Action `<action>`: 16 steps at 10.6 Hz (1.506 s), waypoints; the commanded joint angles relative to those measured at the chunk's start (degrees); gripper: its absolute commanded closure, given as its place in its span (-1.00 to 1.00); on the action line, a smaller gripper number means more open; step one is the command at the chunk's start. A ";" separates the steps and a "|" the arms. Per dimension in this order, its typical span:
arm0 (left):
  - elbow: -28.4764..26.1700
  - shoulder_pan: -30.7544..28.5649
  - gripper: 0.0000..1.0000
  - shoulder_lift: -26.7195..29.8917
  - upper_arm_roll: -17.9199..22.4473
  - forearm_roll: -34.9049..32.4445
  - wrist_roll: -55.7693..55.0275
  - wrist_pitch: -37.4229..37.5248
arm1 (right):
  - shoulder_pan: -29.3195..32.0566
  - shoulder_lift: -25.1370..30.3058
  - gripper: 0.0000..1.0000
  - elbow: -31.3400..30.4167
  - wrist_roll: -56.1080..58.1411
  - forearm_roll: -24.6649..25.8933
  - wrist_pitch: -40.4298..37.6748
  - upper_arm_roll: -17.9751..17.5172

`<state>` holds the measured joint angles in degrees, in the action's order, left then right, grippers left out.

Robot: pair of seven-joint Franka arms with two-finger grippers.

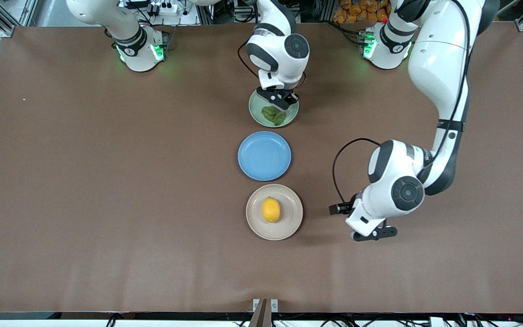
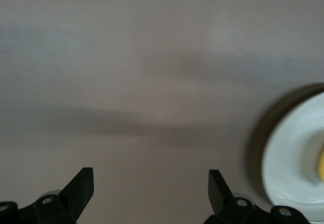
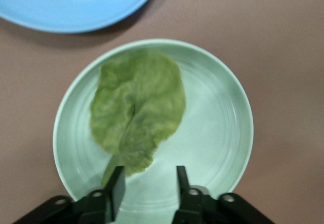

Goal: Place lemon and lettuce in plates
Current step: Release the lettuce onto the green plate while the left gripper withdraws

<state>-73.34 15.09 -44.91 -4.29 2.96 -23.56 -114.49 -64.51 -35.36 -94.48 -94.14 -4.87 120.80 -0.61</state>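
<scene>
Under the right end effector (image 3: 147, 186), whose fingers stood parted and empty, one lettuce (image 3: 136, 113) leaf lay in the mint plate (image 3: 223, 133). One lemon (image 1: 271, 210) sat in the beige plate (image 1: 291, 222), beside the open, empty left end effector (image 1: 375, 235) over bare tabletop (image 1: 107, 181). One blue plate (image 1: 264, 156) lay between: three plates.

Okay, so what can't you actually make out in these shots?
- Lemon in the left wrist view: only a yellow sliver, cut off by the edge.
- Beige plate there: blurred, partly out of frame.
- Mint plate in the front view: partly covered by the right gripper.
- Blue plate in the right wrist view: cropped.
</scene>
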 commanded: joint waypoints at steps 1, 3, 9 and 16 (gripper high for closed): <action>-2.15 -0.58 -1.00 1.14 -0.11 -1.64 1.32 1.02 | 0.52 -0.68 -1.00 1.49 0.09 1.78 -0.92 0.78; -3.03 -1.90 -1.00 0.79 -0.02 -3.56 5.69 1.02 | 2.20 -0.33 -1.00 1.40 5.87 2.06 -1.26 2.18; -5.49 -9.02 -1.00 1.40 0.07 -7.69 15.99 3.57 | 7.02 -0.23 -1.00 1.32 18.90 1.35 -1.36 6.85; -16.15 -13.84 -1.00 10.93 -0.28 -7.27 16.87 0.26 | 25.20 3.27 -1.00 -1.40 29.96 3.02 -1.44 -3.34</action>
<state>-79.27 3.56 -42.78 -3.90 -3.66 -8.22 -111.73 -44.64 -34.76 -94.02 -67.65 -2.99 120.06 -0.74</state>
